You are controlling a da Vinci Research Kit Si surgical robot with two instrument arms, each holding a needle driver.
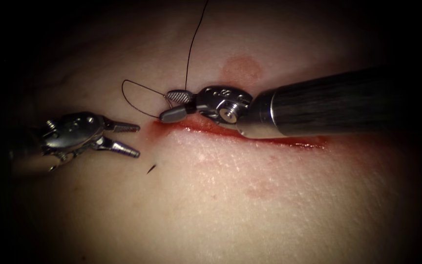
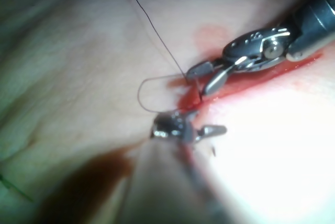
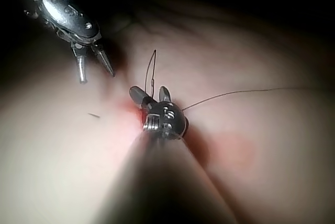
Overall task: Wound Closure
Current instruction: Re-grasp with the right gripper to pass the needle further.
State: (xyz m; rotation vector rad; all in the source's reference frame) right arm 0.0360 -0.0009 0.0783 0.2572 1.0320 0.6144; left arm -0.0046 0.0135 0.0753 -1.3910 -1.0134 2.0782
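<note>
So here's the setup: the right pincer (image 1: 174,105) sits at the left end of the cut (image 1: 250,134), jaws apart, with the thread (image 1: 191,44) running between them. I can't tell if it's actually gripping it, looks more like the strand just passes through. A loop of thread (image 1: 133,95) bows out to the left of the cut and another strand goes up out of view. The left pincer (image 1: 125,137) hangs just left of the cut, jaws apart, holding nothing.

I can make out just the tip of the needle. It's a tiny dark sliver (image 1: 151,168) poking out of the tissue (image 1: 269,210) below the left pincer.

Risks as I see it: the loose loop could snag on a jaw, and a hard tug could tear the wet cut edge.

No readable labels or writing.
</note>
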